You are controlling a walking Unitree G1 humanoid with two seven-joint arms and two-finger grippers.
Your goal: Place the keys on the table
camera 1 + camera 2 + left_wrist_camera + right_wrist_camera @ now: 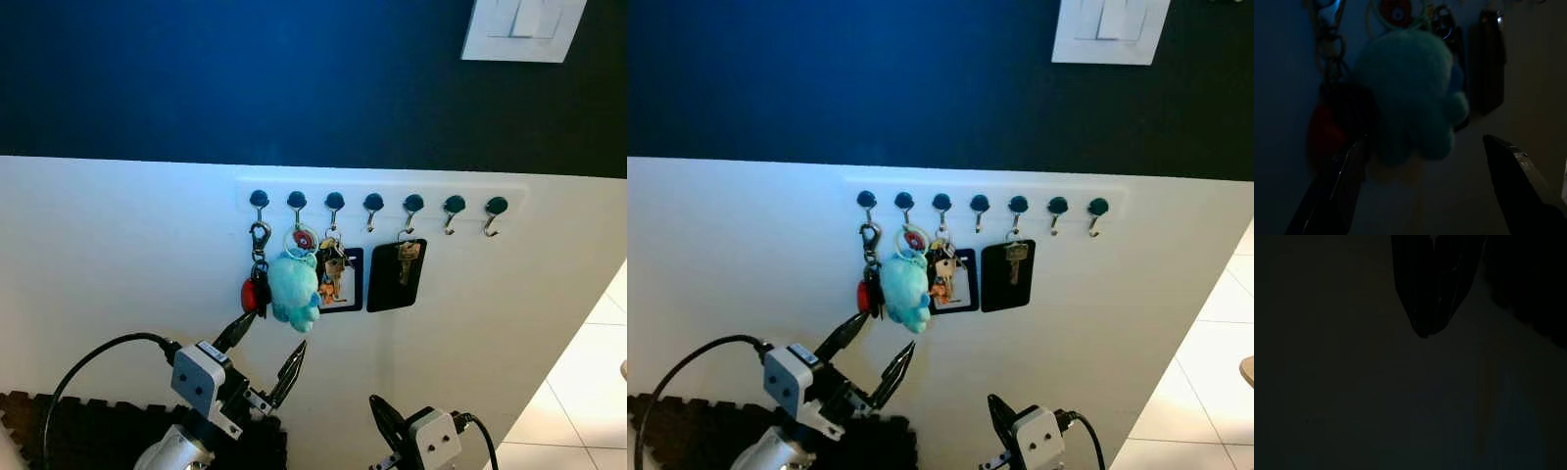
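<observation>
Seven hooks (pixel 373 203) run along a white rail on the wall, and the keys (pixel 294 279) hang from the second of them from the robot's left, a ring carrying a fluffy turquoise plush toy, with a red fob (pixel 250 295) on a clasp at its nine o'clock and a bundle of metal keys with a black card holder (pixel 345 281) at its three o'clock. The left claw (pixel 263 354) hovers at six o'clock of the plush, its two black fingers spread wide and pointing up, one tip close to the red fob, the other just below the toy; nothing is gripped yet. To do this reach well, I judge the claw should rise so the plush sits squarely between the fingers, keeping clear of the red fob so that it is not caught too, then close on the toy's body and lift upward before drawing away, so the ring slips off the hook's open end rather than being dragged against it. The soft toy will likely compress, so a firm hold seems wise. The right claw (pixel 387 423) hangs low at five o'clock, idle; whether its fingers are parted I cannot tell. A light switch (pixel 522 27) sits at one o'clock on the dark upper wall.
</observation>
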